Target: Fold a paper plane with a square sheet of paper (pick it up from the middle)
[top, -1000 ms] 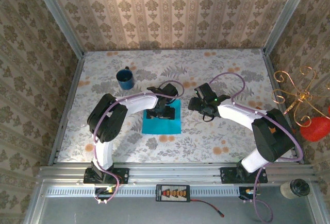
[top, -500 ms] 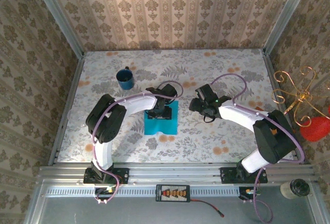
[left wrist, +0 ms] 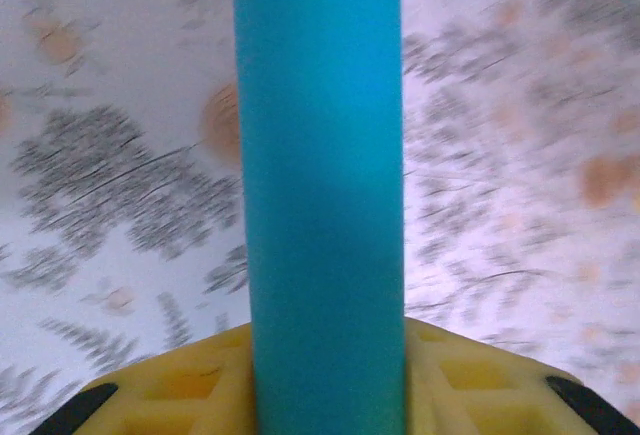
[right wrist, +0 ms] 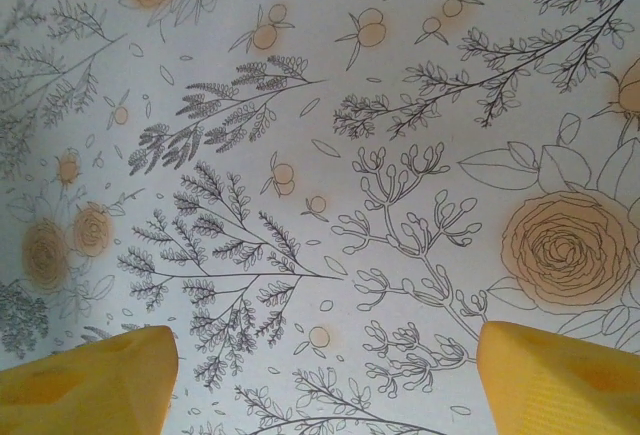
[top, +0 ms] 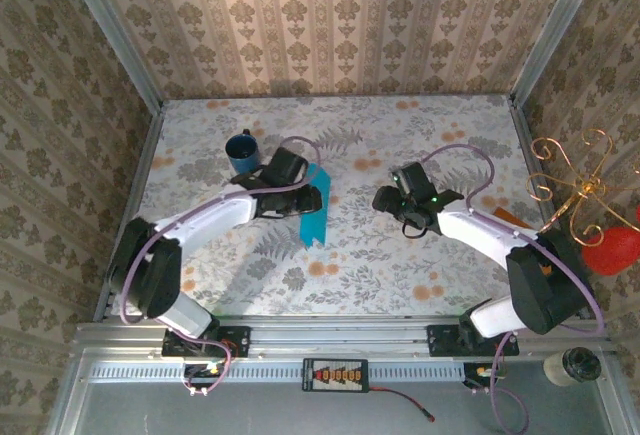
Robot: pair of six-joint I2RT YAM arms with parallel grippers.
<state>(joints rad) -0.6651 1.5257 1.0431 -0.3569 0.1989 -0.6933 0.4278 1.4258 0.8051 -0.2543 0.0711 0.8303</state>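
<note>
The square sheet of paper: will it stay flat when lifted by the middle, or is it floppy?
Probably floppy: pinched in the left gripper, the square sheet of paper droops into a narrow strip. Likely light, being so thin. It may crease at the pinch.

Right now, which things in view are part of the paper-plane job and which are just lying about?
Job: square sheet of paper, pinched by and hanging from the left gripper; right gripper, open above the tablecloth.
Lying about: dark blue mug; copper wire ornament and red object, off to the right.
</note>
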